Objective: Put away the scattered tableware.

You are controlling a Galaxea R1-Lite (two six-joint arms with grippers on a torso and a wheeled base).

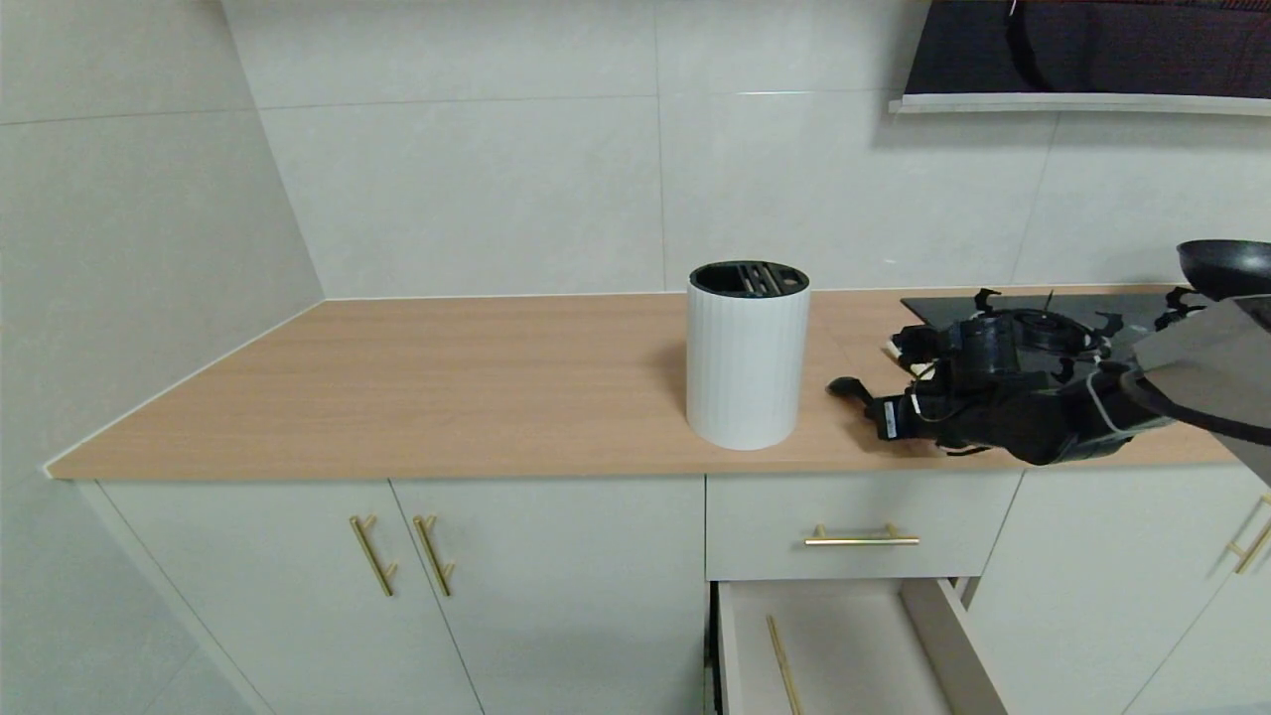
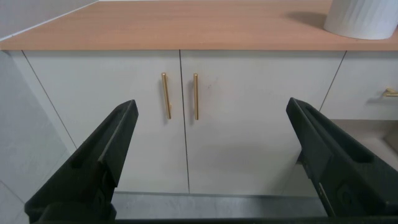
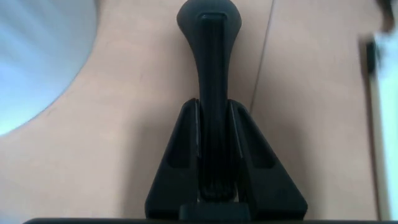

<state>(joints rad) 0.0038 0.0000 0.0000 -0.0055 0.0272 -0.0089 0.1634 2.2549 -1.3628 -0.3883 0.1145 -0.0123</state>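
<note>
Right gripper (image 1: 882,409): fingers closed on black utensil handle (image 3: 208,56), low over the wooden surface (image 1: 447,387), just beside white slotted holder (image 1: 747,357).
Left gripper (image 2: 211,109): fingers wide, holding nothing, facing cabinet doors (image 2: 249,137).
Drawer (image 1: 844,645): open.

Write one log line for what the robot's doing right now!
right end effector: shut on black utensil handle | beside white utensil holder | left end effector: open, facing cabinet doors
</note>
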